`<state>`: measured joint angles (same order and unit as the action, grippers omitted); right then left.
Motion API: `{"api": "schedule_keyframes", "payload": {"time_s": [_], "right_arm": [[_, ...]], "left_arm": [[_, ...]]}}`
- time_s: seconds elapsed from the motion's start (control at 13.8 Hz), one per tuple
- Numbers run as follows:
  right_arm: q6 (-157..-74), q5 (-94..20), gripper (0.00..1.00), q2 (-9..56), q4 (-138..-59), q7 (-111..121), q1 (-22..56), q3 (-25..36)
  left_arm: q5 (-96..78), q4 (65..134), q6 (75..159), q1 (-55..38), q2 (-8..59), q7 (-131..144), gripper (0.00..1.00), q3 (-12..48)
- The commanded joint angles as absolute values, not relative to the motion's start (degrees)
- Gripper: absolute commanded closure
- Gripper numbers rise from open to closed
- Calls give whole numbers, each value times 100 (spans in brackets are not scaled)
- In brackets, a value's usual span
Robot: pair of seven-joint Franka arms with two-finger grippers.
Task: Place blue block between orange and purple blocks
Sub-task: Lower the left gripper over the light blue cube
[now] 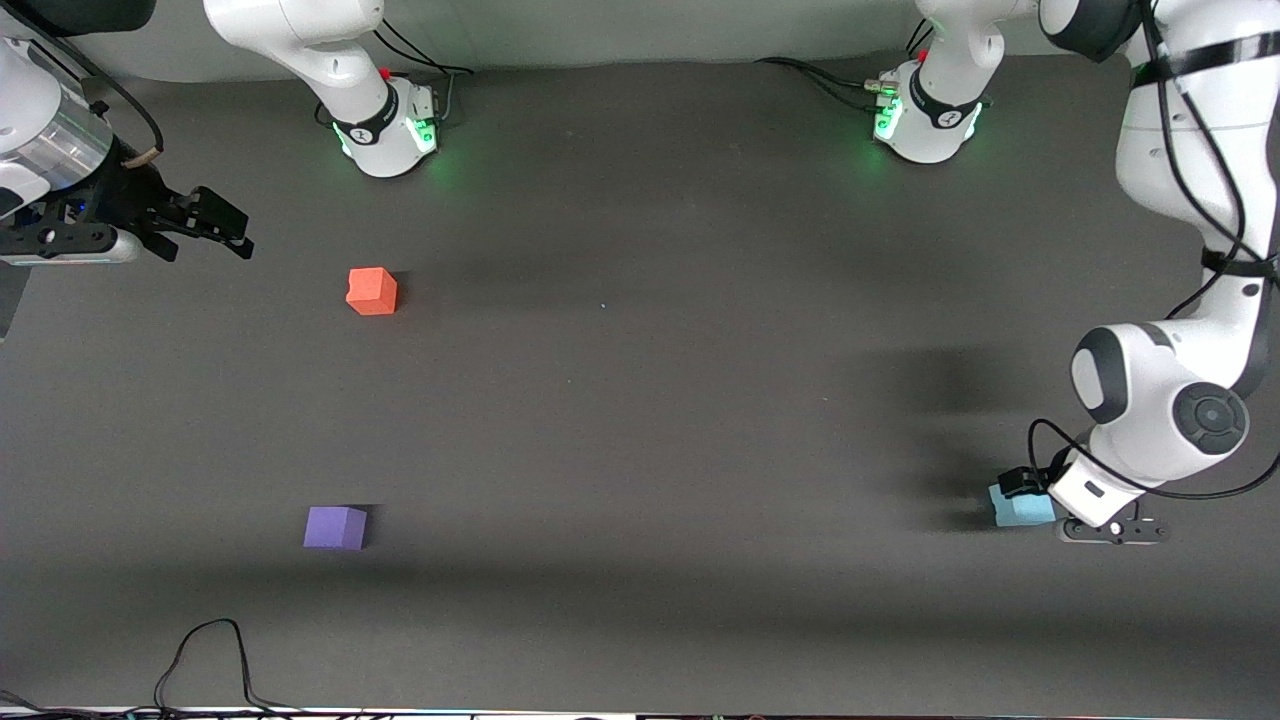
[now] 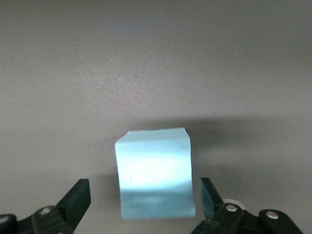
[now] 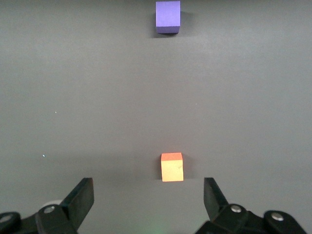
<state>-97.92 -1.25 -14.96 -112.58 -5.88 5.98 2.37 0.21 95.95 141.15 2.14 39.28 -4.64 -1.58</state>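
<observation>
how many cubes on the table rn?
3. Orange block toward the right arm's end; purple block nearer the front camera than it; blue block toward the left arm's end, between the open left hand's fingers. None seem hidden.

even, fairly dim overhead light on the dark table (image 1: pixel 640 420); soft smeared shadows trailing off toward the left arm's end, green LED glow pooling at both bases; blown-out glare on the blue block (image 2: pixel 155 174), left wrist view soft, front view crisp
</observation>
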Motion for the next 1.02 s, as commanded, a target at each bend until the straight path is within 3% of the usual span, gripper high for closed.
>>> {"api": "schedule_keyframes", "payload": {"time_s": [0.0,0.29,0.36,0.58,0.95], "right_arm": [[-9870,-158,0,-1538,-11355,-615,642,255],[-9905,-158,0,-1538,-11356,-624,642,246],[-9940,-158,0,-1529,-11355,-633,650,246],[-9967,-141,0,-1538,-11355,-624,650,229],[-9967,-105,0,-1573,-11355,-624,650,202]], "left_arm": [[-70,9510,14335,220,4130,-492,0,-132],[-70,9510,14326,220,4166,-492,0,-123],[-70,9510,14326,220,4166,-483,7,-123],[-218,9510,14326,220,4175,-492,41,-123],[-316,9466,14283,229,4149,-527,42,-132]]}}
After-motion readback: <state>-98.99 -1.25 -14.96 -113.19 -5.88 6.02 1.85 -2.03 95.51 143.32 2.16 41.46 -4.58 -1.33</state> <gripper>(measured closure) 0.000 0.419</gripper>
